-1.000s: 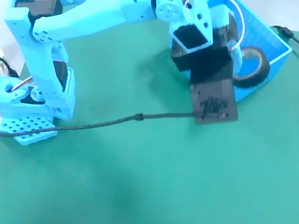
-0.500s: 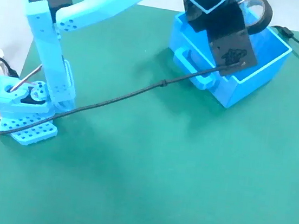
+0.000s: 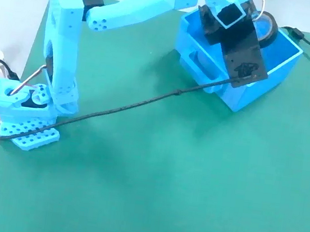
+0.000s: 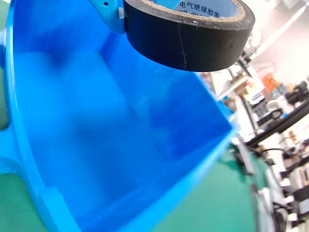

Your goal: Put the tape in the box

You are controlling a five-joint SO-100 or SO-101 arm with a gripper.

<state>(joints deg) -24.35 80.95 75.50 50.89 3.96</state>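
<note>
Evidently the bright blue rectangular plastic box (image 3: 274,65) sits at the far right corner of the green mat (image 3: 192,183) so the light-blue arm can reach over it. The gripper (image 3: 261,22) holds the small black roll of tape (image 4: 189,30) above the box's open interior, fingers clamped on the roll; one blue finger (image 4: 112,13) shows beside it in the wrist view.

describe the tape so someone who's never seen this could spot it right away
On the green mat, find the bright blue box at the far right corner. Just above its opening, the pincer holds the tape: a small black roll with a pale inner core, the only black ring there.
</note>
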